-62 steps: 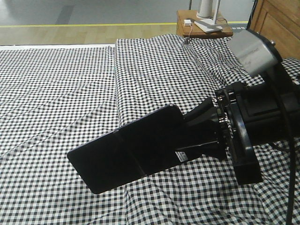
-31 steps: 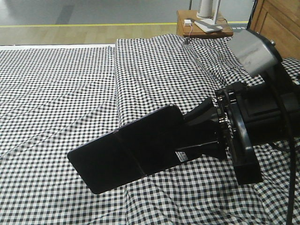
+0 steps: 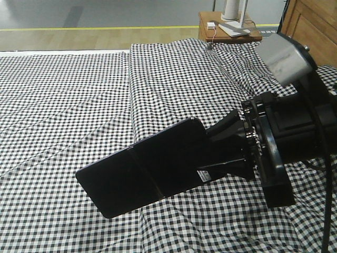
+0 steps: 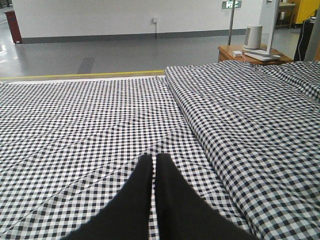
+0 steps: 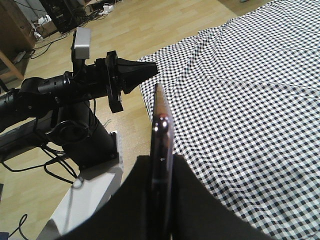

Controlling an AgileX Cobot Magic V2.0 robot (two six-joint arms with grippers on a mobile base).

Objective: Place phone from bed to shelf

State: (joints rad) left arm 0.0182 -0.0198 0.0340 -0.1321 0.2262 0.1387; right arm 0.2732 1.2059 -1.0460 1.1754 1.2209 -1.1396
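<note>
**Exterior front-facing view.** Item: phone [image 3: 139, 176], glossy black, creased across the middle, carried clear above the bed [image 3: 63, 105] on its near side, free end lower in this view. Holder: right end effector [image 3: 210, 158], pinched shut on the sticker end only, so most of the slab overhangs. Risk, by my reckoning: that long lever could pivot or slide in the grip on a jolt. Shelf: not in view.

**Left wrist view.** Left end effector [image 4: 152, 159]: fingers pressed together, nothing between them, hanging over the bedding. It is no help if the phone slips.

**Right wrist view.** Phone [image 5: 161, 115] seen edge-on, thin rim clamped between the fingers. Bare wooden floor [image 5: 165, 30] lies beyond the bed's edge. Risk: a drop there would land hard, unlike on bedding. The overhang might also clip a shelf board on approach.
</note>
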